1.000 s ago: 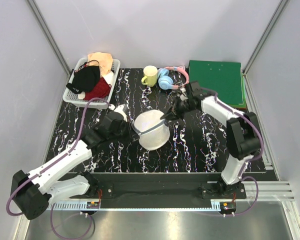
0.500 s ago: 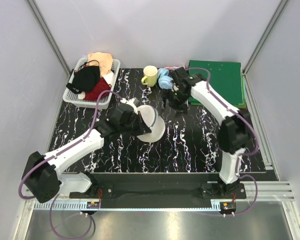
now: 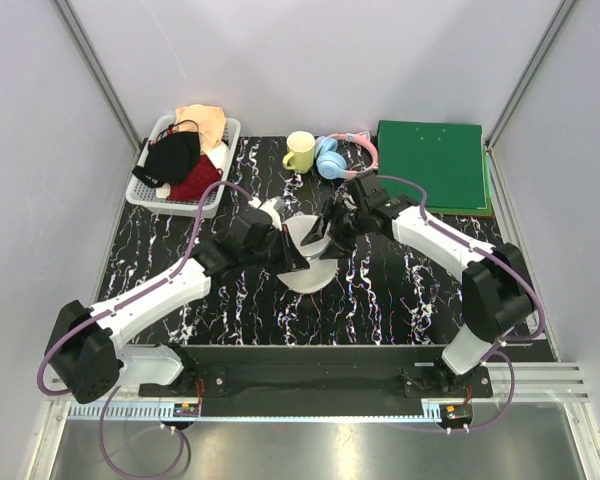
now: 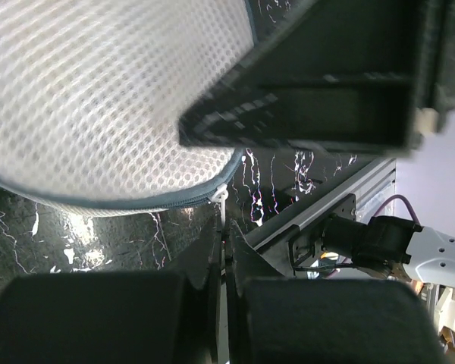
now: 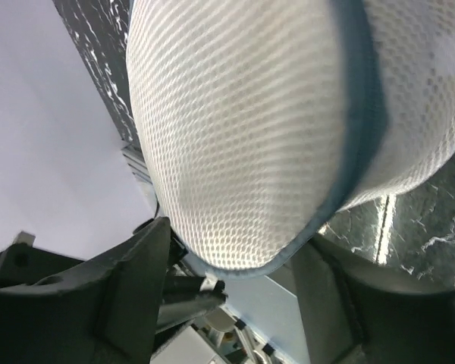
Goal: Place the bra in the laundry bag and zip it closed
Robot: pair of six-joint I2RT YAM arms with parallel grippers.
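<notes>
Both arms meet over the middle of the black marbled table (image 3: 400,295). The laundry bag (image 3: 316,272) stands between them, tipped up on its rim rather than lying flat. The left gripper (image 3: 283,247) is at the bag's left flank and the right gripper (image 3: 333,232) at its upper right, each right against the mesh and about equally near.

The one to watch is the zipper pull (image 4: 221,196). In the left wrist view it hangs from the grey-blue zip tape (image 4: 98,203) at frame centre and points straight down into the left gripper's tips. The tape curves away leftward along the dome's rim. The left fingers (image 4: 201,262) are pinched to a hairline, and the white tab runs into that slit, so the left gripper looks clamped on the pull.

In the right wrist view, mesh fills the frame. The tape runs from upper right down to lower centre between two domes, so the shell looks zipped along that stretch. The right fingers (image 5: 129,277) are spread wide, one toward each lower corner, with the bag's rim between them. Whether they press the mesh cannot be told.

And the bra (image 3: 202,120)? It shows as a pale yellow-orange padded shape at the far end of the white basket (image 3: 145,192), upper left of the top view. It lies beside a black garment (image 3: 172,158) and a dark red garment (image 3: 200,182), well apart from the bag. Nothing yellow shows through the mesh. So the likely call is that the pull must travel along the tape to open the shell while the right gripper steadies it. The left arm is the nearer one to the basket.
</notes>
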